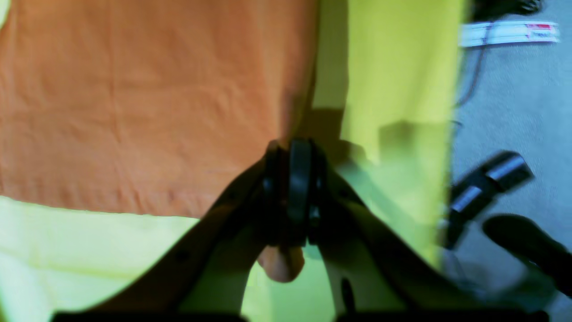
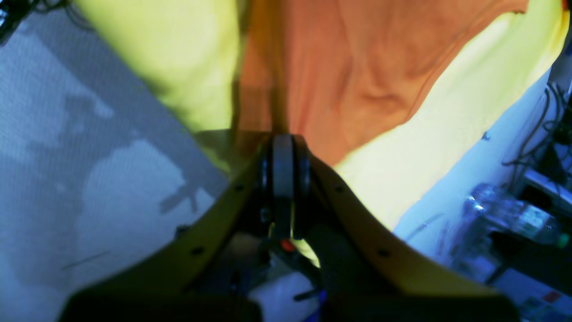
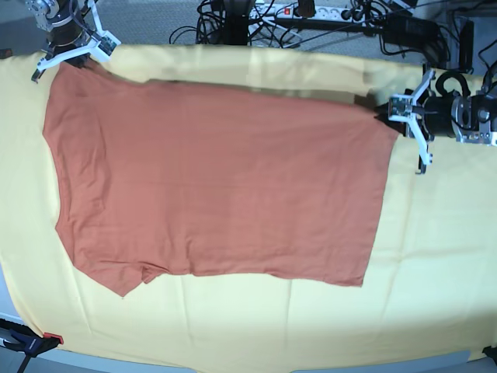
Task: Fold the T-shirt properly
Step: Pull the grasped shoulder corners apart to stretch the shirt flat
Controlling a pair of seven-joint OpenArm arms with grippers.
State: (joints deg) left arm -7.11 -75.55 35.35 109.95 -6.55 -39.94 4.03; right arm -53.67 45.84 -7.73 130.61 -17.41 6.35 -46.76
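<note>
Yellow cloth (image 3: 435,256) underlies all; my left gripper (image 3: 396,111) and right gripper (image 3: 66,53) each pinch T-shirt (image 3: 217,186) corners, stretching it flat for folding.

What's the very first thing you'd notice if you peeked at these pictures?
A big rust-orange T-shirt of thin fabric is stretched across the middle of a much larger pale yellow cloth. The right pincer pinches one far corner of it and the left pincer pinches the other far corner, both shut on the fabric. A tangle of black cables lies behind the cloth.
</note>
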